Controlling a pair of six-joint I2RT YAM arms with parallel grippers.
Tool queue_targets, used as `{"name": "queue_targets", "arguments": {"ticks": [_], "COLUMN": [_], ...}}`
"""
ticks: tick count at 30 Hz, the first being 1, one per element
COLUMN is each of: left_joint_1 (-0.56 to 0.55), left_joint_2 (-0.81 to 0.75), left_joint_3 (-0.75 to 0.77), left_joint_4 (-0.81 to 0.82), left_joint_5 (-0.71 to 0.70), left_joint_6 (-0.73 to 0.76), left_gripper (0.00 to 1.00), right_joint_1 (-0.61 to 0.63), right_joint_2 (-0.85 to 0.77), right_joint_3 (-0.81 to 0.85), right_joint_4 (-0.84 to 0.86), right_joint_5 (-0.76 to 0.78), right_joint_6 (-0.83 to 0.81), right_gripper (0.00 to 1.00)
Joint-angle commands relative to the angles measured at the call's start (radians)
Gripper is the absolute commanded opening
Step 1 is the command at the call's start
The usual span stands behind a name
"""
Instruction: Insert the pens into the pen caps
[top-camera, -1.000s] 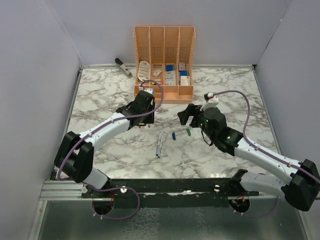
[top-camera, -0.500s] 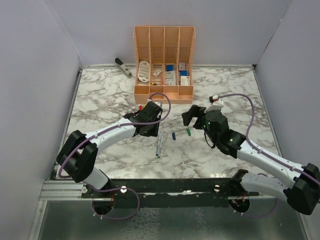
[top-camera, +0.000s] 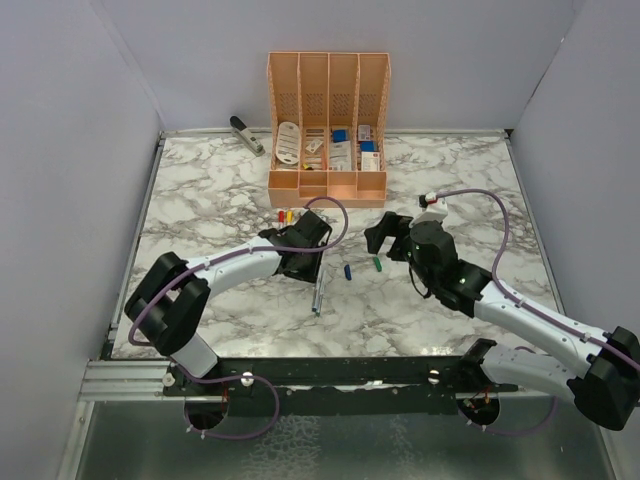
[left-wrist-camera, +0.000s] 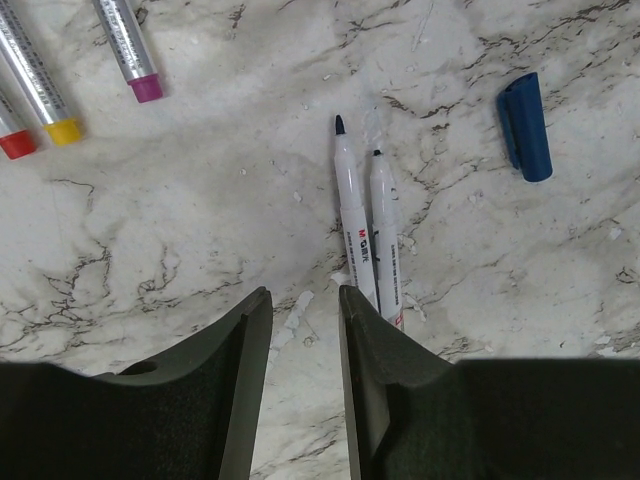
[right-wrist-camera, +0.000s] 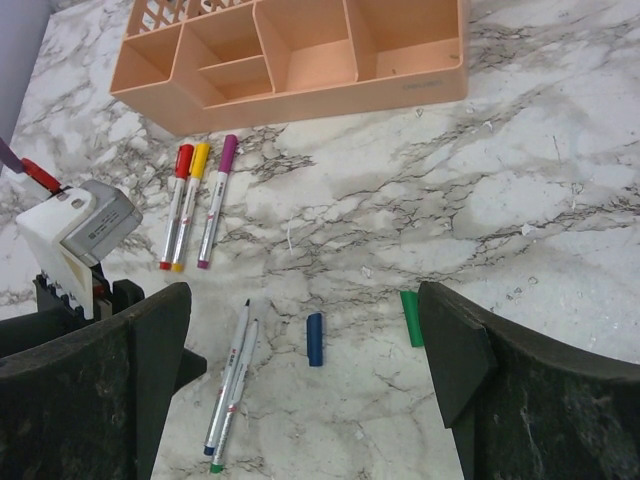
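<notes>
Two uncapped pens (left-wrist-camera: 352, 215) lie side by side on the marble, just ahead of my left gripper (left-wrist-camera: 303, 300) and beside its right finger. The left gripper's jaws stand a narrow gap apart with nothing between them. From above, the pair of pens (top-camera: 318, 290) lies just right of my left gripper (top-camera: 304, 264). A blue cap (right-wrist-camera: 315, 338) and a green cap (right-wrist-camera: 411, 318) lie loose under my right gripper (right-wrist-camera: 303, 300), which is wide open and empty. Three capped pens, red (right-wrist-camera: 178, 205), yellow (right-wrist-camera: 190, 205) and magenta (right-wrist-camera: 216, 200), lie together near the organiser.
A peach desk organiser (top-camera: 328, 185) with small items stands at the back centre. A grey stapler (top-camera: 246, 134) lies at the back left. Grey walls close in the table on three sides.
My left gripper has swung right and nearer, up to the uncapped pens, uncovering the capped pens behind it. My right gripper has opened wider and shifted slightly right.
</notes>
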Motion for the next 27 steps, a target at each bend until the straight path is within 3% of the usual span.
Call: {"name": "queue_targets", "arguments": {"ticks": [1, 27], "left_joint_1": [-0.014, -0.026], "left_joint_2": [0.019, 0.084], "left_joint_3": [0.016, 0.049], "left_joint_4": [-0.015, 0.012], "left_joint_5": [0.02, 0.079], "left_joint_6": [0.003, 0.038], "left_gripper": [0.37, 0.38], "right_joint_1": [-0.003, -0.003], "right_joint_2": [-0.022, 0.004], "right_joint_3": [-0.009, -0.005], "right_joint_4": [-0.019, -0.009], "right_joint_5": [0.033, 0.026], "right_joint_6": [0.024, 0.038], "right_gripper": [0.94, 0.94]}}
